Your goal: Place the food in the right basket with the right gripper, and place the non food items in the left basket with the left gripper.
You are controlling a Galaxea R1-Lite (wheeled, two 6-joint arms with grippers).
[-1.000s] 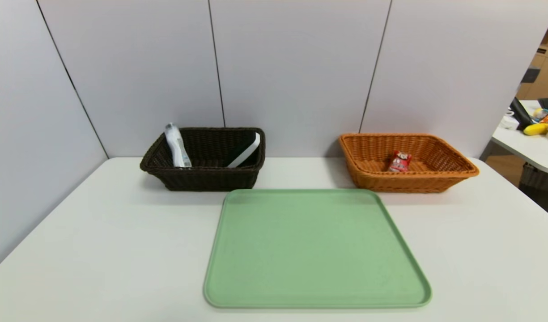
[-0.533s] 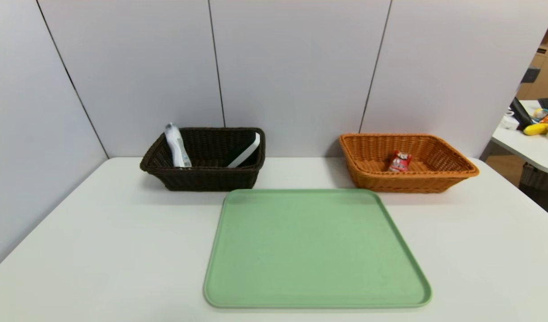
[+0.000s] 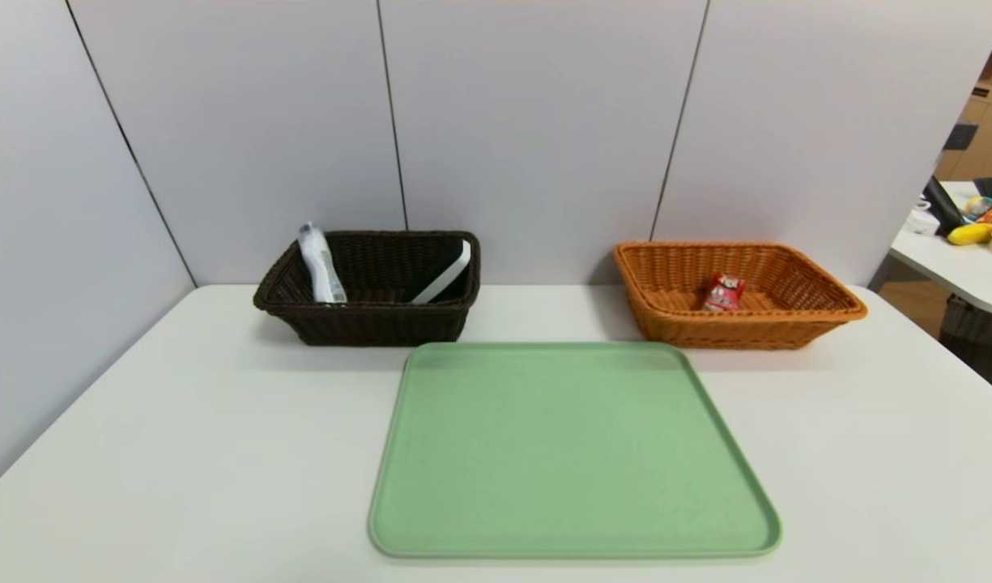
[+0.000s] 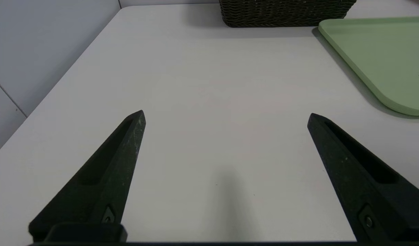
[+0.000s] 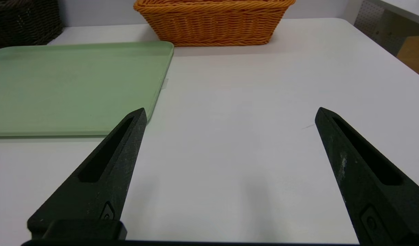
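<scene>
Food here is a single red packet (image 3: 724, 292), lying on the floor of the orange basket (image 3: 819, 285) at the far right of the white table (image 3: 180, 437). At the far left stands the dark basket (image 3: 366, 324); inside it a white bottle (image 3: 321, 264) leans against the left wall and a white flat item (image 3: 445, 275) leans against the right wall, both poking up to about the rim. Between and just nearer than the two baskets lies a green tray (image 3: 572, 453), its far corners close to both baskets, with nothing on it.

Neither arm shows in the head view. The left gripper (image 4: 226, 116) hangs over bare table at the near left, fingers (image 4: 127, 147) spread wide with nothing between them; the dark basket and the tray's left edge lie farther off ahead of it. The right gripper (image 5: 230, 114) hangs over bare table at the near right, likewise spread wide and holding nothing, with the tray's right edge just beside its left finger (image 5: 120, 150) and the orange basket farther off.
</scene>
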